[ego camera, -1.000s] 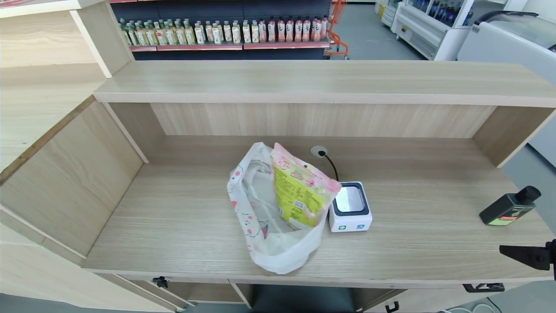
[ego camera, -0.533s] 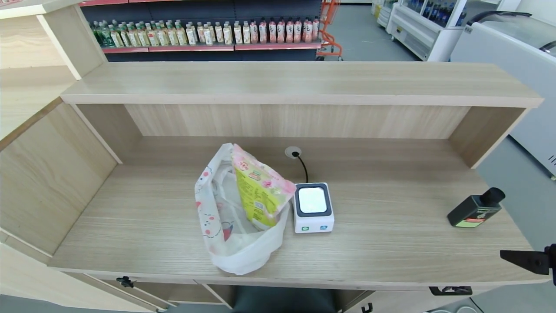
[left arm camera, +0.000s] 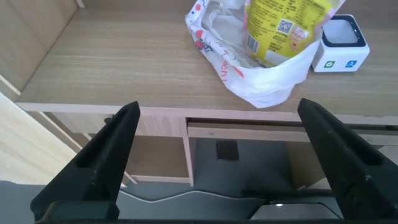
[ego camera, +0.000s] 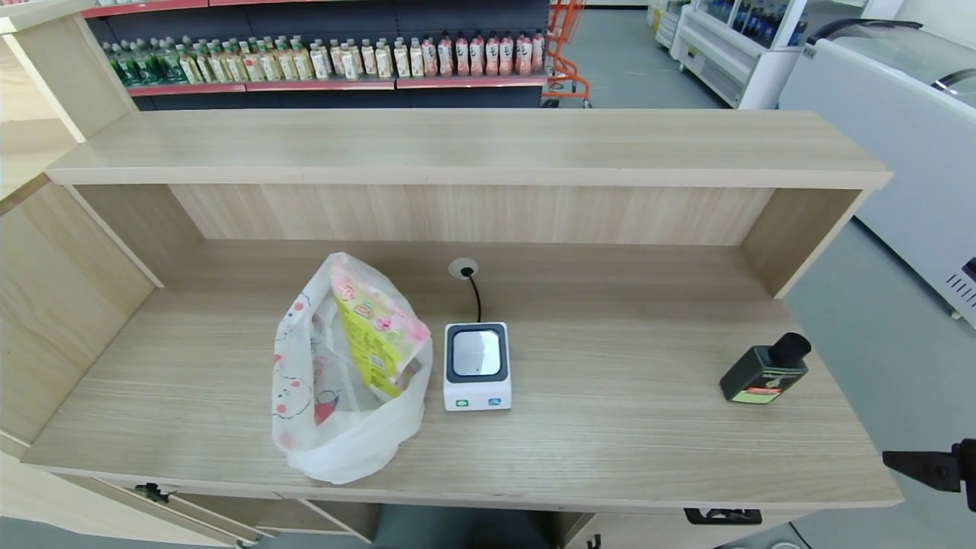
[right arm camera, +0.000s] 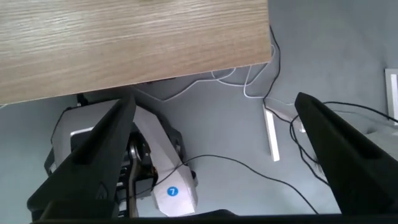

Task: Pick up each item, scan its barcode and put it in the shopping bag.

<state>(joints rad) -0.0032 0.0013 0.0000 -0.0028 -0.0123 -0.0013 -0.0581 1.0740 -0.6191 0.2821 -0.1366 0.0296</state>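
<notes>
The left claw (left arm camera: 219, 109) is hanging with its two fingers spread wide and nothing between them, on my side of the worktop's (left arm camera: 124, 68) near edge. Straight ahead of it, just past that edge, the white shopping bag (left arm camera: 249, 81) with its pink print is sitting on the worktop, mouth gaping. A yellow-green and pink pouch (left arm camera: 280, 28) is standing in the bag, its top poking out and leaning toward the scanner. The small white scanner (left arm camera: 343, 43) is sitting farther from this claw, on the side toward my right arm, with its window facing up. It is right beside the bag, though I can't tell whether the two are touching. A black cable (ego camera: 474, 293) is running from the scanner to a hole farther back.

The right claw (right arm camera: 216, 102) is also spread wide and gripping nothing. It is hanging off the worktop's near right corner, over grey floor (right arm camera: 236, 130) with loose cables (right arm camera: 275, 53). Ahead of it and a little inward, a dark bottle (ego camera: 762, 371) with a black cap is resting on the worktop near the right edge, well apart from the scanner and the bag.
</notes>
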